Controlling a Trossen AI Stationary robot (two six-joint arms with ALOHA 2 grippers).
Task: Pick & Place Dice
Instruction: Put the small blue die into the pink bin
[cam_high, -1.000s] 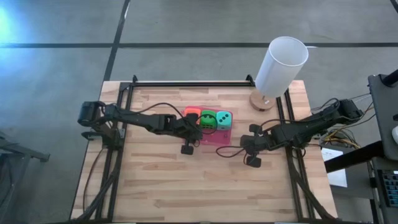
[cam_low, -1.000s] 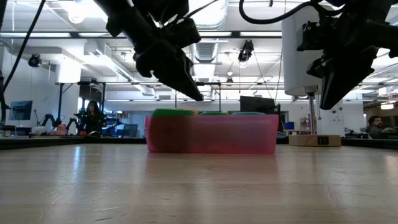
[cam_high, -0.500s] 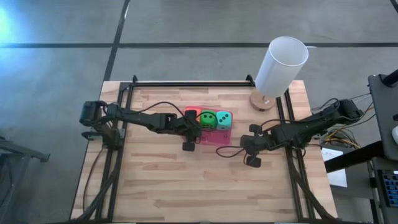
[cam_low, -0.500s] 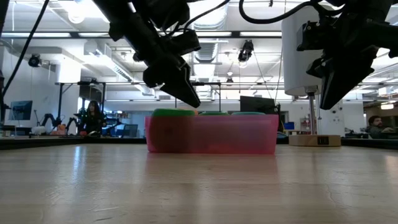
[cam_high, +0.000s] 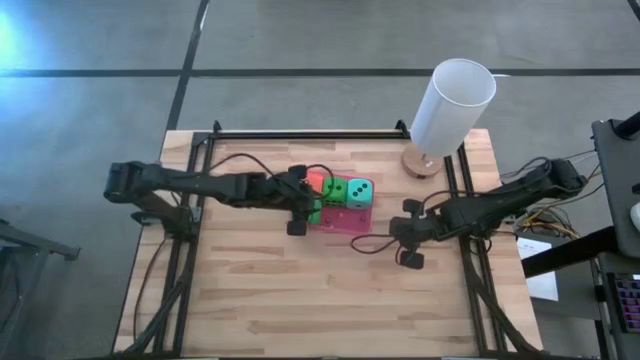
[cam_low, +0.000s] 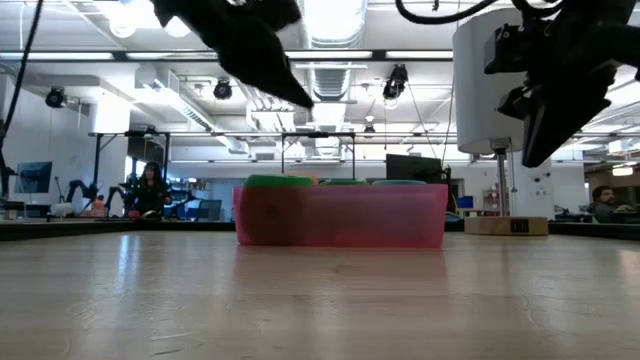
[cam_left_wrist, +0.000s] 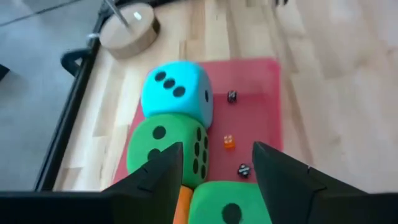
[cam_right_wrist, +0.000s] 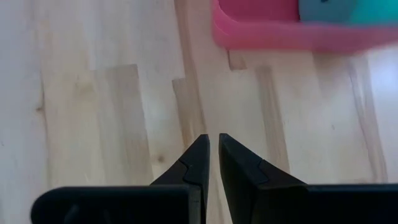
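Note:
In the pink open box rest a teal die (cam_left_wrist: 177, 93), a green die (cam_left_wrist: 165, 149), a second green die (cam_left_wrist: 230, 205) and an orange die (cam_high: 313, 181), packed side by side. A few tiny dice (cam_left_wrist: 229, 142) lie in the box's bare part. My left gripper (cam_left_wrist: 217, 149) hangs open above the box's left end, with the nearer green die below its fingers and clear of them. In the low view it (cam_low: 290, 90) is well above the box (cam_low: 340, 215). My right gripper (cam_right_wrist: 212, 140) is shut over bare wood, right of the box (cam_high: 405, 245).
A tall white cylinder (cam_high: 450, 105) on a round wooden base stands at the far right of the table. Black rails (cam_high: 300, 133) run along the far, left and right sides. Bare wood (cam_high: 320, 290) fills the near half.
My left gripper has opened and risen away from the box. The green die it hung over stays in the box's left end. The right arm has kept still.

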